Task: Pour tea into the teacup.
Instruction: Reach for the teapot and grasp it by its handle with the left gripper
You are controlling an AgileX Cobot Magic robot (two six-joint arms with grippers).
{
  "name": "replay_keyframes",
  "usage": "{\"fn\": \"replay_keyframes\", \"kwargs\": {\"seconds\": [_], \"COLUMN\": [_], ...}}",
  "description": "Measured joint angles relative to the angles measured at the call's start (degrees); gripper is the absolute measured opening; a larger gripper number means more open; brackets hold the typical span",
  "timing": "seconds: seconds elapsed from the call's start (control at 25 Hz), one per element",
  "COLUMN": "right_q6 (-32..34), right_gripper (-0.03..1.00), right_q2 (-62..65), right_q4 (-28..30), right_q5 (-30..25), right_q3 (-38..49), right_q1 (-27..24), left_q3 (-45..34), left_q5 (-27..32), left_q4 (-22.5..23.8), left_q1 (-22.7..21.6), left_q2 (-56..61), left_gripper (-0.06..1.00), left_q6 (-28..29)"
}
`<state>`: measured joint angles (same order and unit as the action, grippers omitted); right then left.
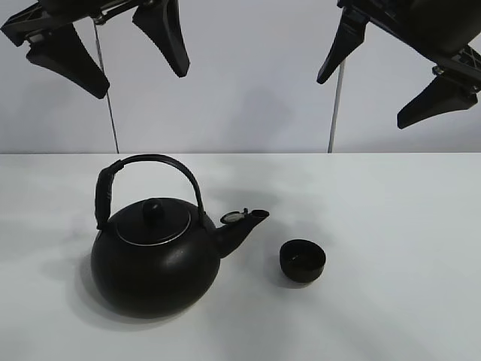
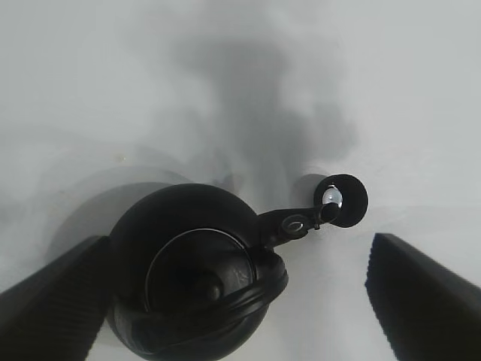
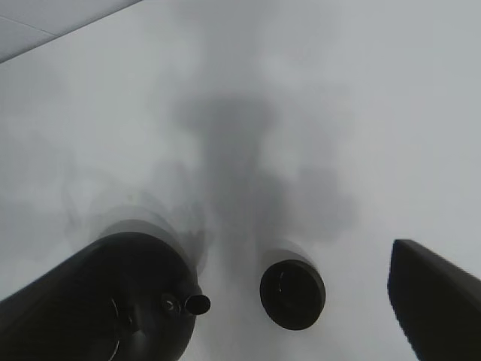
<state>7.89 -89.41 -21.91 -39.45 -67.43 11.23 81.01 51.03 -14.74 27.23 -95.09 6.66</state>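
Note:
A big round black kettle (image 1: 154, 259) with an arched handle stands upright on the white table, its spout (image 1: 244, 226) pointing right toward a small black teacup (image 1: 303, 260) standing apart from it. No tea stream shows. My left gripper (image 1: 113, 49) hangs open and empty high above the kettle. My right gripper (image 1: 394, 71) hangs open and empty high above the table's right part. The left wrist view shows the kettle (image 2: 192, 274) and the teacup (image 2: 342, 201) below, between the open fingers. The right wrist view shows the teacup (image 3: 292, 294) and the kettle spout (image 3: 197, 304).
The white table (image 1: 391, 226) runs back to a pale wall. Two thin upright seams show in the wall behind the table.

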Motion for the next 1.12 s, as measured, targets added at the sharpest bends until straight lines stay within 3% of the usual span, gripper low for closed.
{"fn": "replay_keyframes", "kwargs": {"seconds": [1.12], "right_q6": [0.00], "right_gripper": [0.69], "right_q2": [0.00], "right_q4": [0.00], "right_q5": [1.42], "right_q3": [0.00], "right_q1": [0.00], "left_q3": [0.00], "left_q5": [0.00], "left_q4": [0.00], "left_q1": [0.00], "left_q2": [0.00], "left_gripper": [0.65], "left_q6": [0.00]}}
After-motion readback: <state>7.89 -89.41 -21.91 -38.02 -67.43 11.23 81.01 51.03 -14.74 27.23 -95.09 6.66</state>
